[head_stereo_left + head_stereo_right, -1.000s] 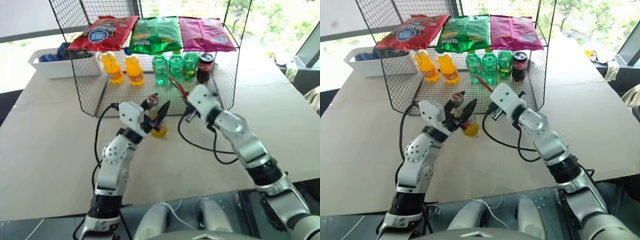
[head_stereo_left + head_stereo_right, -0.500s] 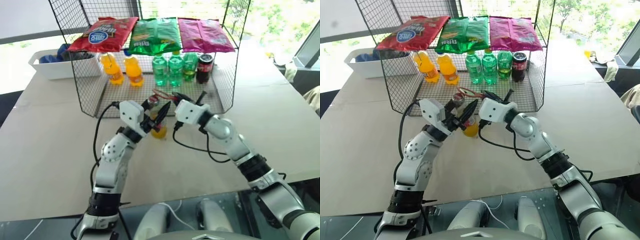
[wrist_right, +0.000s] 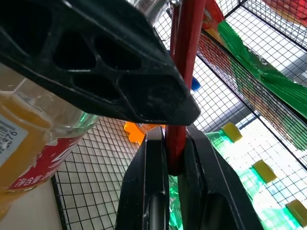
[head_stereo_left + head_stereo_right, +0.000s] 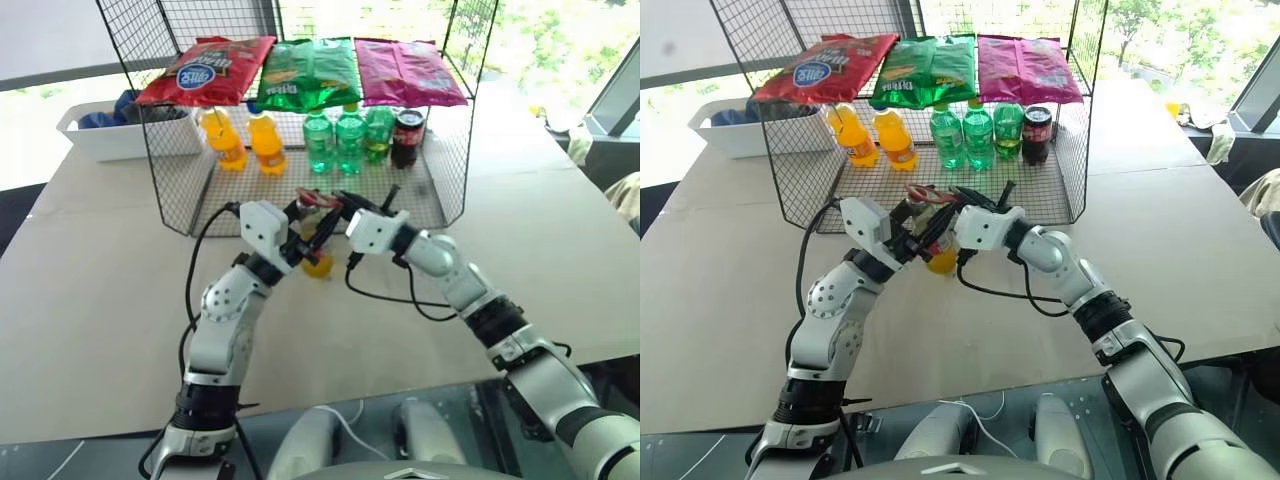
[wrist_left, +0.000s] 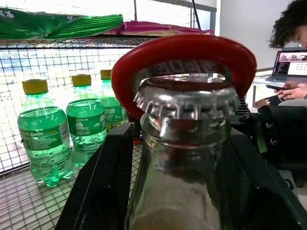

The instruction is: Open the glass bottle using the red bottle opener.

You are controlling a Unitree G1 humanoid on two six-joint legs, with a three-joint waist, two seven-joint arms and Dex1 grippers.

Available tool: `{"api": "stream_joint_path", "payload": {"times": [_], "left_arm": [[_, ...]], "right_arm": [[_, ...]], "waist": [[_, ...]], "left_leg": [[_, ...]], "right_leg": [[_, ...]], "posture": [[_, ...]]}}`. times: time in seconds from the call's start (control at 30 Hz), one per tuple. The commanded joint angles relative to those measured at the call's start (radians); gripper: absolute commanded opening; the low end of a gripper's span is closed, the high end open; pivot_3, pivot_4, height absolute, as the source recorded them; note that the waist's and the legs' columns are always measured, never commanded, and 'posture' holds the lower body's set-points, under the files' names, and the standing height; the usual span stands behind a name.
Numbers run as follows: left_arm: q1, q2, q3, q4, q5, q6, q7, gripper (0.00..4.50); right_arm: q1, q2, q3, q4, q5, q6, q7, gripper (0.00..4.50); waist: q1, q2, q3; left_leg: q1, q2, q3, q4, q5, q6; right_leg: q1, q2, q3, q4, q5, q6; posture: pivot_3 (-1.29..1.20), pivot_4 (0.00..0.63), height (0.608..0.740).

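The left end effector [image 4: 312, 222] grasps the glass bottle [image 5: 184, 158] upright just before the wire rack [image 4: 440, 190] toward the table's [image 4: 90, 290] far edge. The right end effector [image 3: 175, 158] is clenched on the red bottle opener [image 5: 184, 52], whose ring sits over the crown cap [image 5: 187, 103].

In the left wrist view the left gripper's black fingers [image 5: 103, 187] are flanking the glass bottle [image 5: 184, 158] below its neck, and the red bottle opener [image 5: 184, 52] is running out of sight behind the crown cap [image 5: 187, 103]. A person [image 5: 288, 24] beyond the gripper is being cropped by the edge.
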Motion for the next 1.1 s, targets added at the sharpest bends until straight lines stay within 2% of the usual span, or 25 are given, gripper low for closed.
{"api": "stream_joint_path", "payload": {"times": [0.03, 0.17, 0.37, 0.57, 0.93, 1.03, 1.1], "left_arm": [[0.022, 0.003, -0.036, 0.021, 0.003, 0.037, -0.018, 2.38], [0.022, 0.003, -0.038, 0.021, 0.004, 0.042, -0.021, 2.38], [0.024, 0.006, -0.032, 0.038, 0.008, 0.040, -0.023, 2.38], [0.026, 0.007, -0.032, 0.046, 0.006, 0.047, -0.023, 2.38], [0.027, 0.009, -0.027, 0.062, 0.007, 0.046, -0.018, 2.38], [0.031, 0.009, -0.026, 0.061, 0.007, 0.046, -0.016, 2.38], [0.034, 0.010, -0.024, 0.062, 0.008, 0.045, -0.016, 2.38]], "right_arm": [[-0.040, 0.007, 0.006, 0.065, -0.021, -0.083, 0.008, 0.00], [-0.088, -0.010, 0.021, 0.130, -0.073, -0.160, -0.004, 0.00], [-0.189, -0.079, 0.043, 0.178, -0.254, -0.206, -0.113, 0.00], [-0.310, -0.152, 0.025, 0.225, -0.316, -0.256, -0.168, 0.00], [-0.397, -0.167, 0.009, 0.273, -0.329, -0.289, -0.203, 0.00], [-0.386, -0.151, -0.003, 0.280, -0.285, -0.291, -0.181, 0.00], [-0.344, -0.117, -0.015, 0.265, -0.186, -0.289, -0.105, 0.00]], "waist": [[0.000, 0.000, 0.000], [0.000, 0.000, 0.000], [0.000, 0.001, 0.000], [0.000, 0.001, 0.000], [0.000, 0.001, 0.000], [-0.001, 0.001, 0.000], [-0.001, 0.001, 0.000]], "left_leg": [[0.000, 0.000, 0.000, 0.000, 0.000, 0.000], [0.002, 0.000, 0.000, 0.000, 0.000, 0.000], [0.002, 0.000, 0.000, 0.000, 0.000, 0.000], [0.002, 0.000, 0.000, -0.001, 0.000, 0.000], [0.001, 0.000, 0.001, -0.001, 0.000, 0.000], [0.001, 0.000, 0.001, -0.001, 0.000, 0.000], [0.001, 0.001, 0.000, -0.001, 0.000, 0.000]], "right_leg": [[0.000, 0.000, 0.000, 0.000, 0.000, 0.000], [0.001, 0.000, 0.000, 0.000, 0.000, 0.000], [0.001, 0.000, 0.000, 0.000, 0.000, 0.000], [0.001, 0.000, 0.000, -0.001, 0.000, 0.000], [0.001, 0.001, 0.001, -0.001, 0.000, 0.000], [0.001, 0.001, 0.001, -0.001, 0.000, 0.000], [0.001, 0.000, 0.001, -0.001, 0.000, 0.000]], "posture": [[0.00, 0.150, 0.740], [0.00, 0.150, 0.740], [0.00, 0.150, 0.740], [0.00, 0.150, 0.740], [0.00, 0.150, 0.740], [0.00, 0.150, 0.740], [0.00, 0.150, 0.740]]}}
